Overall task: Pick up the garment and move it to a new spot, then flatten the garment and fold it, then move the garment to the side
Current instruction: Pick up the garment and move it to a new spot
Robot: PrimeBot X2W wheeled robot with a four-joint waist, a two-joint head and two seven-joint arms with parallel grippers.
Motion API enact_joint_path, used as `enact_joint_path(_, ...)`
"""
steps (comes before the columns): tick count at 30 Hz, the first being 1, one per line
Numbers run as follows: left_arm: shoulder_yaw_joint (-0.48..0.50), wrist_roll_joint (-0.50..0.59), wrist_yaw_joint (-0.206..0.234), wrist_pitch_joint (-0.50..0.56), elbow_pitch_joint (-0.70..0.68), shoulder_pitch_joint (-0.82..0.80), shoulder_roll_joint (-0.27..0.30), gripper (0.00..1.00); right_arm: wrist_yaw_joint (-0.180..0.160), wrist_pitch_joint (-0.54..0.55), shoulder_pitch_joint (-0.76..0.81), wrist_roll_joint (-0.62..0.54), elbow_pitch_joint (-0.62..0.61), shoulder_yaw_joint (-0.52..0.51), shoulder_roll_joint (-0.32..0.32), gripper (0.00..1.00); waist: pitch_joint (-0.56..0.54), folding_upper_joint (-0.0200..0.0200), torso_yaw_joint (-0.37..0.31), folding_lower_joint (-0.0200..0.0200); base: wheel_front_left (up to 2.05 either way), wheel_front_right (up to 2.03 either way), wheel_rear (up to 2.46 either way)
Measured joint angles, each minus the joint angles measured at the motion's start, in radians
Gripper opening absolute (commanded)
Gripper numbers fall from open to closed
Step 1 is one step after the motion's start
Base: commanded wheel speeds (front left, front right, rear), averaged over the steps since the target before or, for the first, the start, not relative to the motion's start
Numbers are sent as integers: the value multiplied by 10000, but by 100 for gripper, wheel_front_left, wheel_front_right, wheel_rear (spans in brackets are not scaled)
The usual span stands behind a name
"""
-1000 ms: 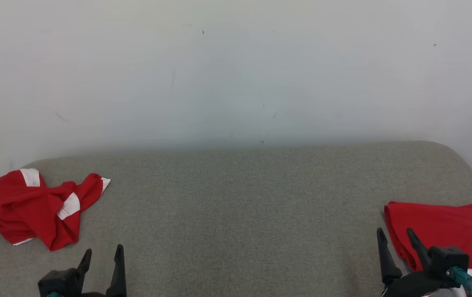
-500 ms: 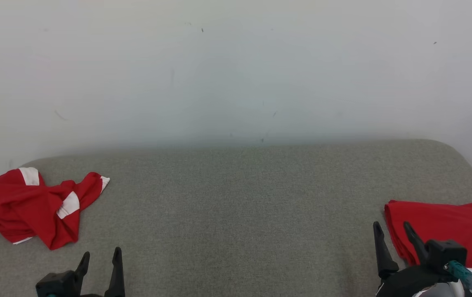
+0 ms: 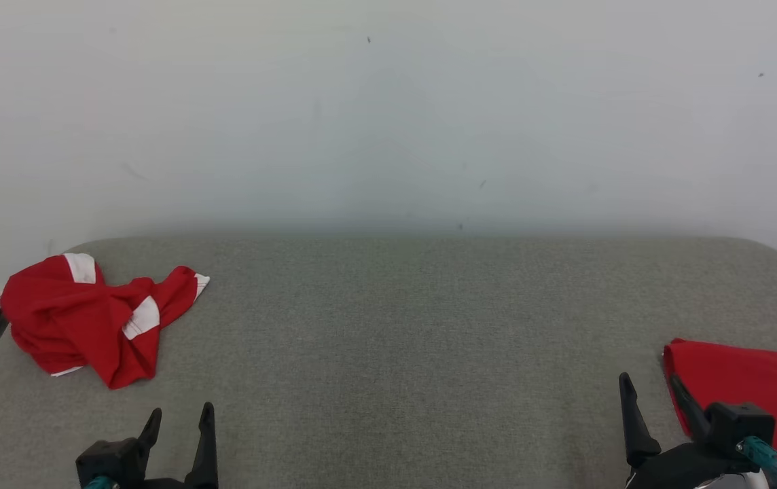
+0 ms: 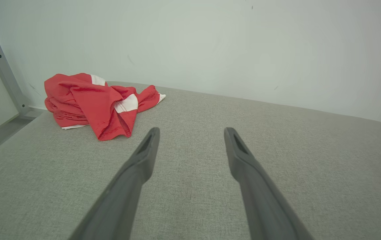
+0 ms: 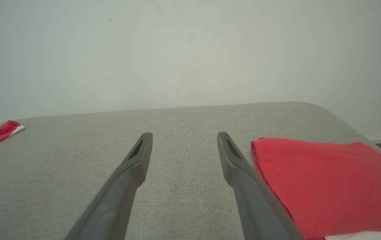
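Camera turned (nothing else moved): garment (image 3: 89, 319) crumpled at left end of pad (image 3: 395, 326), sleeve (image 3: 185, 285) toward its middle; left gripper (image 3: 181, 408) and right gripper (image 3: 649, 377) wide, empty.

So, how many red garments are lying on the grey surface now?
2. A crumpled red garment with white bands lies at the far left. A folded red garment lies at the right edge, beside the right gripper, partly cut off by the frame.
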Motion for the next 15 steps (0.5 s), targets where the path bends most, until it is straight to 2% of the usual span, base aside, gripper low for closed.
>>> enact_joint_path(15,75,176,2,190,-316,-109,270,100,-40,186,103,102,-224,295,48,100,100,0,1660,0,0,0,0)
